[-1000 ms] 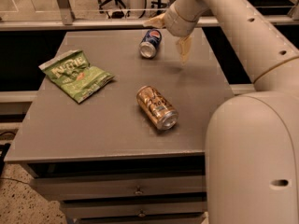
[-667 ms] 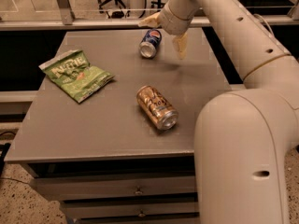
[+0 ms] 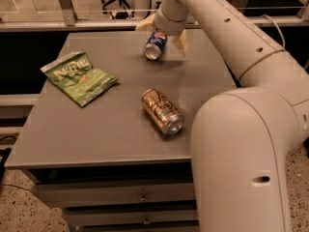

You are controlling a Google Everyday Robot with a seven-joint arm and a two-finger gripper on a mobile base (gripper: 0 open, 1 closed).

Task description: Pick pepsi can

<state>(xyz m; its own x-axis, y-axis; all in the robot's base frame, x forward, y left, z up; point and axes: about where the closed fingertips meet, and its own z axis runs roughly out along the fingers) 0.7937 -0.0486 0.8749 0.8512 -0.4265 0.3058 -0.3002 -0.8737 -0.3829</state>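
The pepsi can (image 3: 155, 45), dark blue with a round logo and silver ends, lies on its side at the far middle of the grey table (image 3: 111, 124). My gripper (image 3: 163, 34) is open and straddles the can from above and behind. One pale finger (image 3: 145, 24) points left of the can, the other (image 3: 180, 42) stands to its right. The fingers do not touch the can as far as I can see.
A gold can (image 3: 162, 111) lies on its side in the middle of the table. A green chip bag (image 3: 79, 78) lies at the left. My white arm fills the right side. Drawers sit under the table's front edge. A rail runs behind the table.
The gripper has moved left, from beside the can's right to straddling it. The can has not moved.
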